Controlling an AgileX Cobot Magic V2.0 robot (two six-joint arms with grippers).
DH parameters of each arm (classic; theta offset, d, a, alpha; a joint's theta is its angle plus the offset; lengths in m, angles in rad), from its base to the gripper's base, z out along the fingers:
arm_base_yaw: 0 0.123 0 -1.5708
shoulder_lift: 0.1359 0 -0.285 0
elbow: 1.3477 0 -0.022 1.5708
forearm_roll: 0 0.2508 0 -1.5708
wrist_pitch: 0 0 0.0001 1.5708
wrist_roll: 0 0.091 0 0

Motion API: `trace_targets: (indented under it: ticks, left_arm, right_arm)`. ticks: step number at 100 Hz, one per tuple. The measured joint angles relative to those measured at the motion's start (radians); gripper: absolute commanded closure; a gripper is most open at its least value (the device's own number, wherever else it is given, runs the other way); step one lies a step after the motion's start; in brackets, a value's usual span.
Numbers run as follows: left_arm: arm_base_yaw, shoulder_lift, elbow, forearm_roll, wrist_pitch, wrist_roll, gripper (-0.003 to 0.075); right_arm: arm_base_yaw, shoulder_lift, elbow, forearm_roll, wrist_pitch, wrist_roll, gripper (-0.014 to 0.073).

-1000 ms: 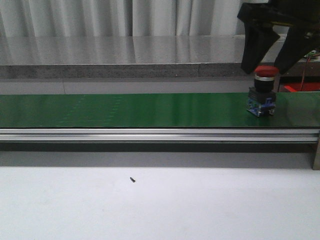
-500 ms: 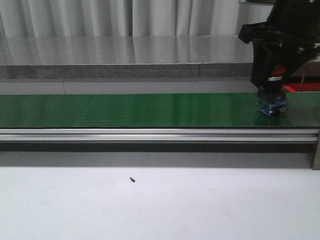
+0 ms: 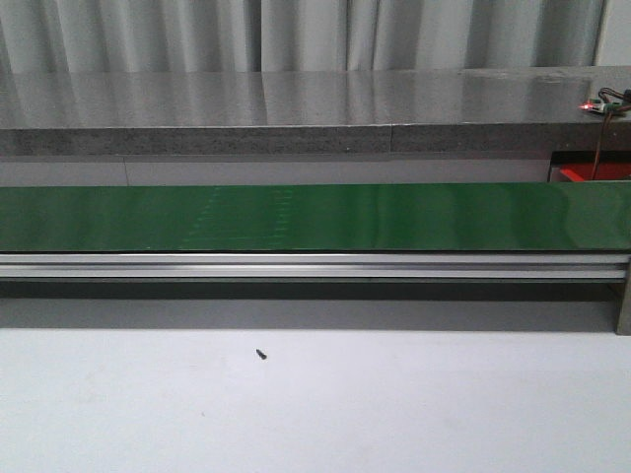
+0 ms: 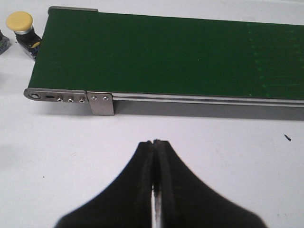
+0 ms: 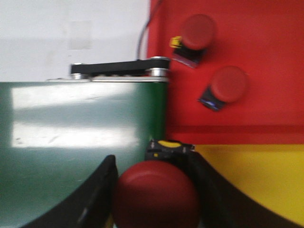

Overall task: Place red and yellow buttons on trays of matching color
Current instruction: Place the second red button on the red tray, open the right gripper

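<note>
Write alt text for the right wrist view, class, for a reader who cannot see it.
The right gripper holds a red button above the end of the green conveyor belt. Beyond it, two red buttons lie on the red tray, next to a yellow tray.

Right gripper (image 5: 154,190) clamps a red button (image 5: 156,194) between its fingers, above the end of the green belt (image 5: 80,142). Two more red buttons (image 5: 198,32) (image 5: 228,84) lie on the red tray (image 5: 270,71); the yellow tray (image 5: 266,180) adjoins it.

Two red buttons (image 5: 198,38) lie tilted on red tray (image 5: 266,71); third (image 5: 156,194) pincer-held.
</note>
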Motion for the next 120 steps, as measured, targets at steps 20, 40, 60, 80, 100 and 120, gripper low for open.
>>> trace_targets:
  ticks: [20,40,60,80,100,120]
  left_arm:
    - [0.0,0.0,0.0,0.0,0.0,0.0,0.074]
    - [0.0,0.0,0.0,0.0,0.0,0.0,0.074]
    - [0.0,0.0,0.0,0.0,0.0,0.0,0.074]
    - [0.0,0.0,0.0,0.0,0.0,0.0,0.074]
    - [0.0,0.0,0.0,0.0,0.0,0.0,0.074]
    - [0.0,0.0,0.0,0.0,0.0,0.0,0.074]
  right_arm:
    - [-0.159,0.008,0.0,-0.002,-0.072,0.001,0.0419]
    - [-0.226,0.061,0.0,0.014,-0.145,0.001,0.0419]
    - [-0.23,0.162,-0.041,0.048,-0.148,0.001,0.0419]
    - [-0.23,0.26,-0.119,0.063,-0.142,0.001,0.0419]
    - [-0.231,0.338,-0.176,0.063,-0.14,0.003,0.0419]
    - [-0.248,0.4,-0.223,0.063,-0.14,0.003,0.0419]
